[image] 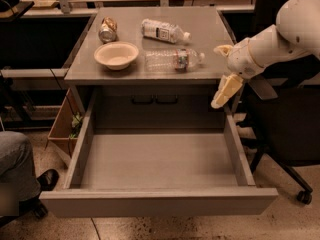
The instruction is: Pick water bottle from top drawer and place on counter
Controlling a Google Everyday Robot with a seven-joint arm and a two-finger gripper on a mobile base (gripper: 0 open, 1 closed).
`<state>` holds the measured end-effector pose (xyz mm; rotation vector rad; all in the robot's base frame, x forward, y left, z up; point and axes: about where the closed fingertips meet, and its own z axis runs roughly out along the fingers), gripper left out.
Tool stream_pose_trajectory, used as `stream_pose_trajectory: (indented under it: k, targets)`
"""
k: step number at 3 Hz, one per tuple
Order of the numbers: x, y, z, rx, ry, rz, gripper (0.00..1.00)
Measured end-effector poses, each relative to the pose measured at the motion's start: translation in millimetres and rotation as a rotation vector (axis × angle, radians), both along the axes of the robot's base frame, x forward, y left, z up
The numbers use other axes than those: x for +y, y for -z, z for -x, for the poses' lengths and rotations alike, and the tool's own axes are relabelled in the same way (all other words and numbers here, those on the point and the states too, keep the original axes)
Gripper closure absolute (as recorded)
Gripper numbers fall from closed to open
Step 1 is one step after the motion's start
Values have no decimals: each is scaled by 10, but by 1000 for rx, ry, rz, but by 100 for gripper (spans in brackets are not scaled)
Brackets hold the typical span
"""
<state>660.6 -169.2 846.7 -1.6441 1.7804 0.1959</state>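
Note:
The water bottle (172,60), clear with a narrow greenish-red label band, lies on its side on the counter (200,24), cap pointing right. The top drawer (155,161) is pulled fully out and its grey floor is bare. My gripper (223,71) is at the counter's right front corner, just right of the bottle's cap and apart from it. Its fingers are spread and hold nothing; one cream finger (225,90) hangs down past the counter edge.
On the counter are a second bottle with a wide white label (162,30), a cream bowl (116,55) and a tipped can (107,29). A person's leg and shoe (20,174) are at the left. An office chair (290,134) stands at the right.

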Motion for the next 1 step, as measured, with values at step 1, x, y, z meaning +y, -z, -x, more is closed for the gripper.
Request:
stream_pose_trajectory:
  k: [1]
  targets:
    - [-1,10,9,3,0,-1,0]
